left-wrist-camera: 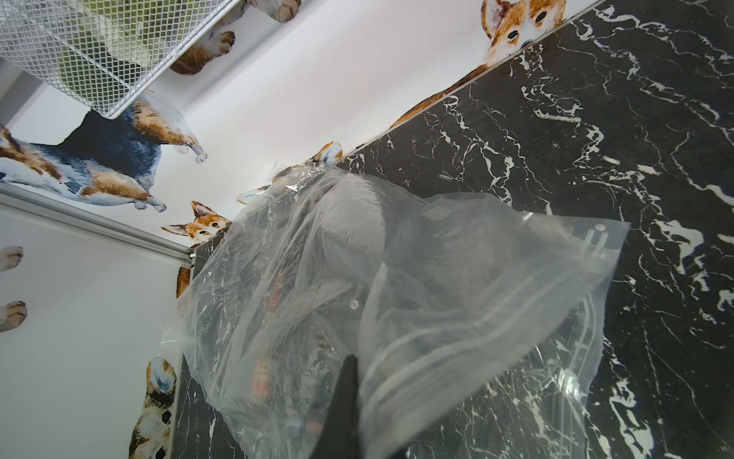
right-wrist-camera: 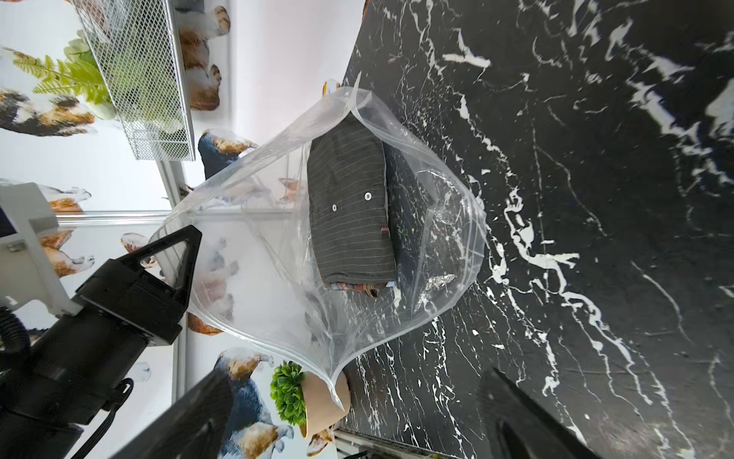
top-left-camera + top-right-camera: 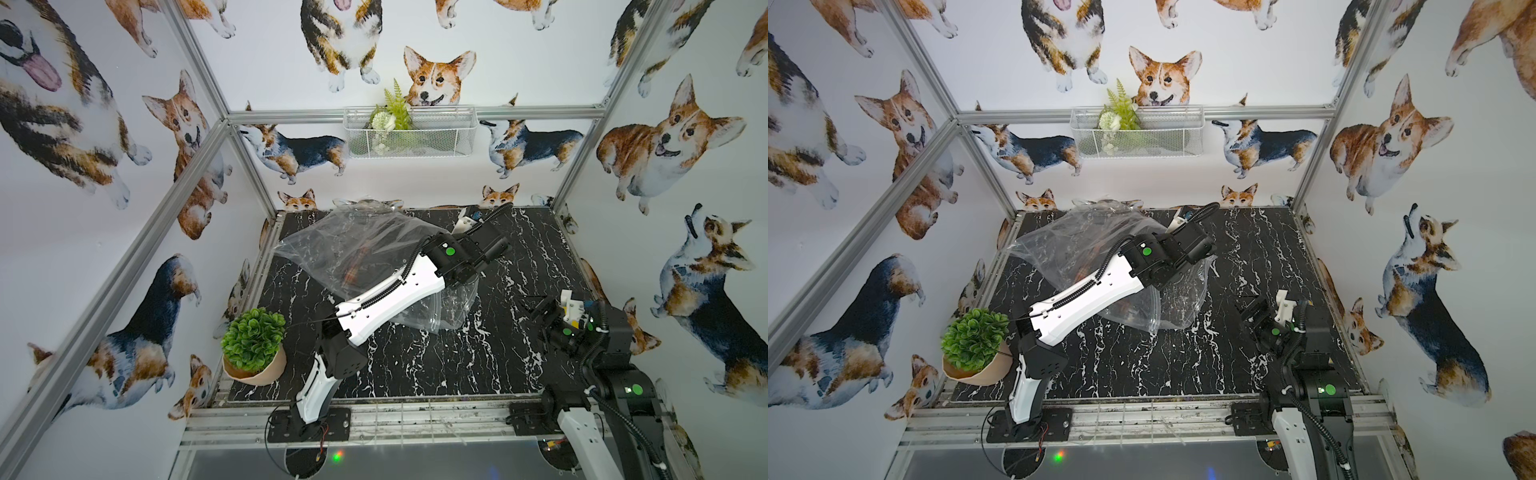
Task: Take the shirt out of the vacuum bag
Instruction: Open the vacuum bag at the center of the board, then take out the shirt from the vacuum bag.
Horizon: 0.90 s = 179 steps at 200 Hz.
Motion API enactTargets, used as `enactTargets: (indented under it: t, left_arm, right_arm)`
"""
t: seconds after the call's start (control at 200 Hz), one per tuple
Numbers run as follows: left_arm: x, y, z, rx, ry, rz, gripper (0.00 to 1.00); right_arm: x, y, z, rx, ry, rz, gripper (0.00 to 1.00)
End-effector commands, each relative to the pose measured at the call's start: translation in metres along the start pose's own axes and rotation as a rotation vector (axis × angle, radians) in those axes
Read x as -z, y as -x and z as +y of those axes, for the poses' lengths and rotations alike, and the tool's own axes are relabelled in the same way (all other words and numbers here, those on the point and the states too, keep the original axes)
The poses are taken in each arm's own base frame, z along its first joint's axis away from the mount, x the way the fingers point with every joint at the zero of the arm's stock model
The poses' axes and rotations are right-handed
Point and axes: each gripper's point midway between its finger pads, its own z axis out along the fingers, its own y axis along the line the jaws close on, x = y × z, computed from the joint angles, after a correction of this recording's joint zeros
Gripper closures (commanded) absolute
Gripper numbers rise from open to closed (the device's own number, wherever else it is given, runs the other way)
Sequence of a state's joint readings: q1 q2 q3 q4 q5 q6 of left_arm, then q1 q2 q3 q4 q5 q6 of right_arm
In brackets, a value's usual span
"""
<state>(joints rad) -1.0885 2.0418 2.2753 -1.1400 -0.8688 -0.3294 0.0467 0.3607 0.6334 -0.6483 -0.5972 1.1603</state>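
Holding vacuum bag (image 2: 246, 286) agape: left gripper (image 2: 178, 254) clamped on its lip; right gripper (image 3: 538, 305), jaws wide, should reach centre-frame shirt (image 2: 349, 206) squarely.

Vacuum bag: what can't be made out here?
1. Both top views: shirt blurred through plastic, partly under the left arm; right gripper small, dark against the black table.
2. Left wrist view: hold of the left gripper on the vacuum bag, fingers cropped by the edge.

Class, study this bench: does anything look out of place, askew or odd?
The potted plant sits tilted at the table's near left corner. The vacuum bag hangs partly lifted, mouth gaping, pinched by the left gripper, shirt inside.
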Motion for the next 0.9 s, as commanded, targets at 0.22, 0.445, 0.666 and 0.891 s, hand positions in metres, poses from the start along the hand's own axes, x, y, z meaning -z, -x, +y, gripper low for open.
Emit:
enactTargets:
  t: [0.22,0.445,0.666,0.891]
  left_arm:
    - [0.011,-0.002,0.011,0.019,-0.012,0.022,1.0]
    - [0.022,-0.006,0.016,0.063,-0.062,0.043,1.0]
    - [0.032,-0.019,0.025,0.113,-0.098,0.054,1.0]
    - [0.032,-0.026,0.023,0.121,-0.118,0.069,1.0]
  right_arm:
    - [-0.028,-0.016,0.02,0.134,0.038,0.069,0.0]
    - [-0.091,-0.045,0.005,0.262,-0.079,0.127,0.0]
    - [-0.148,-0.051,0.01,0.273,-0.1,0.188,0.0]
    - [-0.197,-0.061,-0.001,0.241,-0.1,0.224,0.0]
